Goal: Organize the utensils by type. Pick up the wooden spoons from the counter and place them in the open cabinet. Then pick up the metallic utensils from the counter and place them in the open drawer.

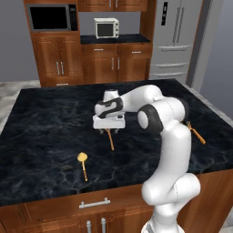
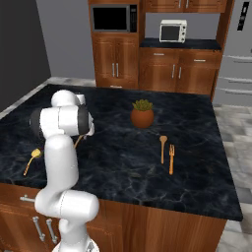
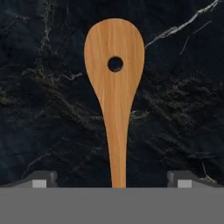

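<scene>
My gripper is open and points straight down at the dark marble island counter. Under it lies a wooden spoon with a hole in its bowl, and its handle runs between my two fingertips without touching them. From the left base view the hand hovers just above that spoon's handle. A small golden spoon lies nearer the front edge. Farther right lie a second wooden spoon and an orange-gold fork, side by side.
A potted plant stands mid-counter behind the spoon and fork pair. The island's front holds a shut drawer with a metal handle. Wall cabinets, a microwave, a toaster oven and a fridge line the far wall.
</scene>
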You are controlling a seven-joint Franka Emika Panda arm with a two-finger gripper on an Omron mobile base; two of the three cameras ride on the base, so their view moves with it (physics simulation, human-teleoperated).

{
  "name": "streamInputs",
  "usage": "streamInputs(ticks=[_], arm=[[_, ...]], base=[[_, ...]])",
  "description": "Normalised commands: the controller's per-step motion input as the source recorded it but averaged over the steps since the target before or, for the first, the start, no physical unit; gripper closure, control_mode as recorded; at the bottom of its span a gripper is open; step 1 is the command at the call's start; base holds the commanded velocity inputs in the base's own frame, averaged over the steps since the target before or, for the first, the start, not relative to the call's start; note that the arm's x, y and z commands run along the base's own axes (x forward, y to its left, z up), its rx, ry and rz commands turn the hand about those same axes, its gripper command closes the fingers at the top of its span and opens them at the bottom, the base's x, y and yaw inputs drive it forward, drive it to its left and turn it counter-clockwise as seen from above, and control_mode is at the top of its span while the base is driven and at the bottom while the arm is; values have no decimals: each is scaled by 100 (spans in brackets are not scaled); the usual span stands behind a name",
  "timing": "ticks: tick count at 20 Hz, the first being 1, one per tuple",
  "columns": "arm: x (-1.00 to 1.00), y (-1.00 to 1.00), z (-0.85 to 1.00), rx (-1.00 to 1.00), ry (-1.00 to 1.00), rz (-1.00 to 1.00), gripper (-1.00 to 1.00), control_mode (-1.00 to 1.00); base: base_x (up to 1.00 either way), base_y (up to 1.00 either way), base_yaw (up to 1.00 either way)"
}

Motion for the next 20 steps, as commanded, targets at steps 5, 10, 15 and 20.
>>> streamInputs(ticks=[5, 10, 15, 20], arm=[[33, 10, -31, 0, 3, -2, -100, -100], [12, 0, -23, -1, 0, -7, -100, -100], [0, 0, -22, -2, 0, -12, -100, -100], [0, 0, -27, -4, 0, -13, -100, -100]], base=[[0, 0, 0], [0, 0, 0], [0, 0, 0], [0, 0, 0]])
